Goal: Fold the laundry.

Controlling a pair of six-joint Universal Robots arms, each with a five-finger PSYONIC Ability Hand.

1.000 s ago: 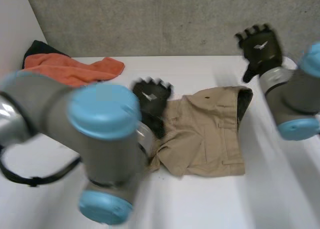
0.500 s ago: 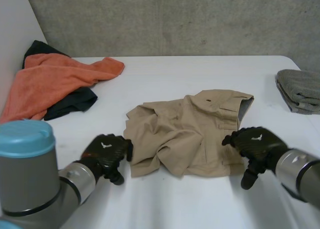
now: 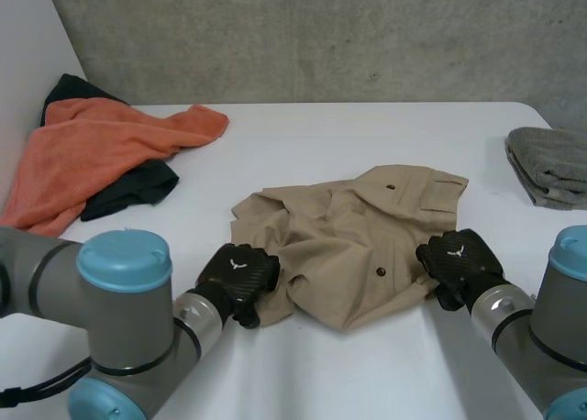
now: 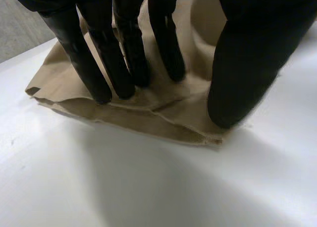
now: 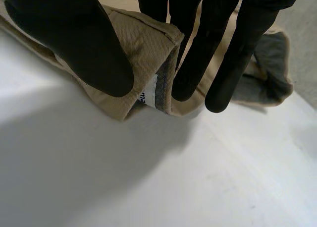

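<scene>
Crumpled tan shorts (image 3: 353,246) lie in the middle of the white table (image 3: 367,374). My left hand (image 3: 240,275) sits on their near left corner. In the left wrist view its fingers (image 4: 101,58) press down on the tan cloth (image 4: 148,119) and the thumb (image 4: 247,58) bears on the hem, with a small fold gathered between them. My right hand (image 3: 459,264) is at the near right edge. Its thumb (image 5: 74,38) and fingers (image 5: 218,43) pinch the folded waistband (image 5: 146,43), where the grey lining and a white label show.
An orange towel (image 3: 101,149) lies over a dark garment (image 3: 138,189) at the back left. A folded grey towel (image 3: 550,168) rests at the right edge. Bare table runs along the near side in front of the shorts.
Both arms came down from above the table to the shorts' near edge. Both hands went from spread to closing on the cloth. The shorts' near edge has shifted and bunched.
</scene>
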